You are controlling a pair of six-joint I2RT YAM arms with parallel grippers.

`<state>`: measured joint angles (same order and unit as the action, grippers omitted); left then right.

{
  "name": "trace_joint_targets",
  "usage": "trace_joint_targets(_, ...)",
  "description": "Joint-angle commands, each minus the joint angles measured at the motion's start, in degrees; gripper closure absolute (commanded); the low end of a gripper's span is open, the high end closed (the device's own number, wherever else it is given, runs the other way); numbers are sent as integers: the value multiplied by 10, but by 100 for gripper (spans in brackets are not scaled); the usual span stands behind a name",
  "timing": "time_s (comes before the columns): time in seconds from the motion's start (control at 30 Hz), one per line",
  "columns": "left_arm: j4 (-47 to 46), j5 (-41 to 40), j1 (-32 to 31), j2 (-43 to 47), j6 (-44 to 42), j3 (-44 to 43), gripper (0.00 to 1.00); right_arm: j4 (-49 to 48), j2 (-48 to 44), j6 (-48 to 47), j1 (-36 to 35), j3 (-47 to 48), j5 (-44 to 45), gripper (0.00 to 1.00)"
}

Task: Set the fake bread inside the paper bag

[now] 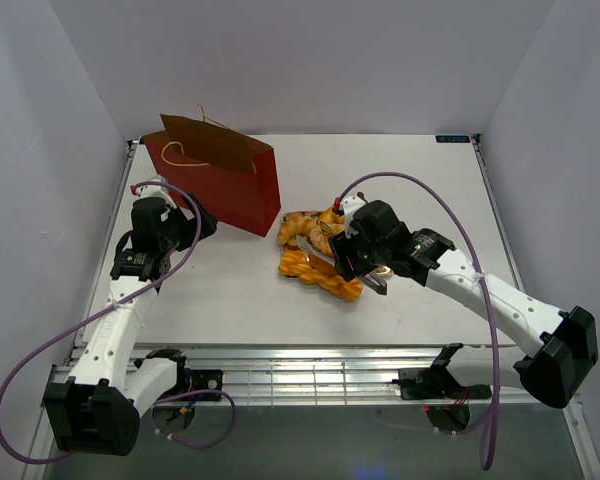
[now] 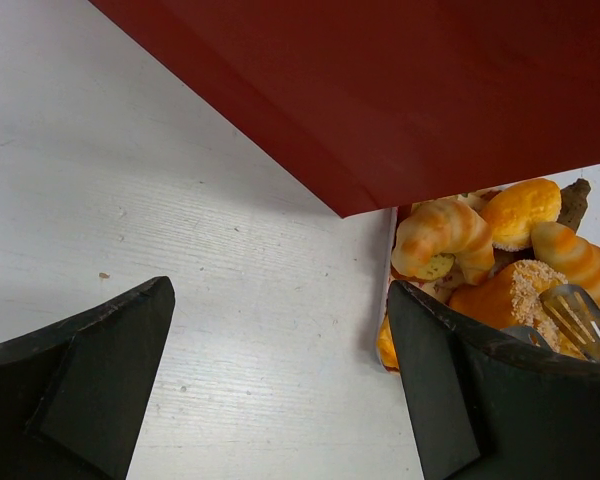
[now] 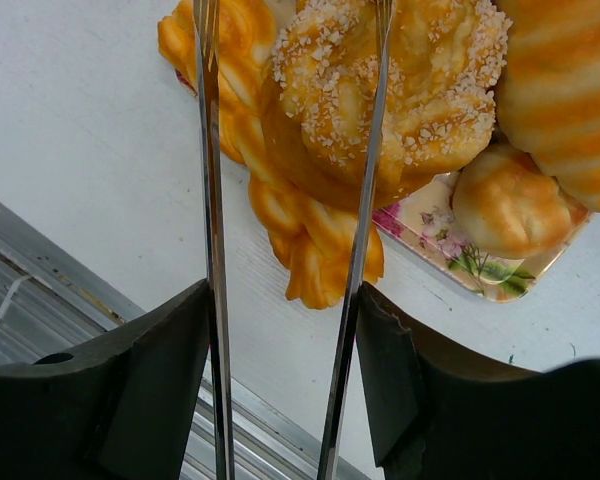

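Right fingers (image 3: 130, 400) grip metal tongs (image 3: 212, 250) — tips at the fake bread (image 3: 400, 90) ahead. Left fingers (image 2: 80, 380) spread open — paper bag (image 2: 430, 90) just beyond.

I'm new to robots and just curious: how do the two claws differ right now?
The left gripper is open and empty near the paper bag. The right gripper grips metal tongs over the fake bread. Both have black fingers.
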<state>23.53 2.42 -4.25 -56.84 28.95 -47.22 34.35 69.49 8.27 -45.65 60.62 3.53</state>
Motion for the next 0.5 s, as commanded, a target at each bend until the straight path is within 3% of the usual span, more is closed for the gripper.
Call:
trace_joint_targets(0.0,-2,8,-2,7,-3,-11,2,-17,6,-12,-11,20,42,38)
trace_joint_targets(0.47,-3,15,-2,7,-2,-11,2,6,15,-6,-30,42,67,50)
